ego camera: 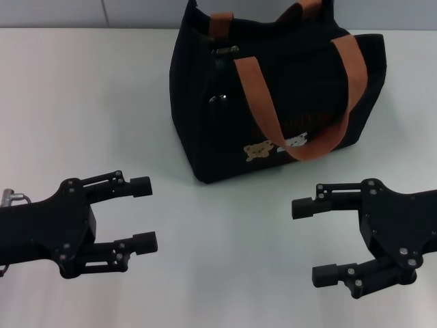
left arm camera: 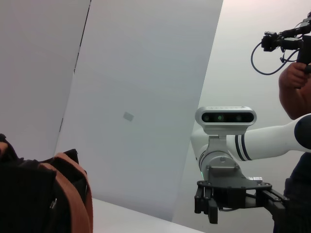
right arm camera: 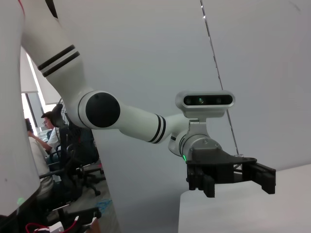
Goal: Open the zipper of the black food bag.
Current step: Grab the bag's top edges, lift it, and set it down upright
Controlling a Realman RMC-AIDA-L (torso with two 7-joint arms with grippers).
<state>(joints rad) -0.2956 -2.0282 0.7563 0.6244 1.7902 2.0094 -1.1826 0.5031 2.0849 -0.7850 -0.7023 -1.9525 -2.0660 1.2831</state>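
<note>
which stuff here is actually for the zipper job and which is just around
For the job:
black food bag
zipper along its top
left gripper, open, short of the bag
right gripper, open, short of the bag

Just around:
white table
grey wall behind

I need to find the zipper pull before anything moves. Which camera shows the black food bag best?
The head view: the whole black food bag stands on the table. The left wrist view catches only a corner with an orange-brown strap; the right wrist view shows none.
</note>
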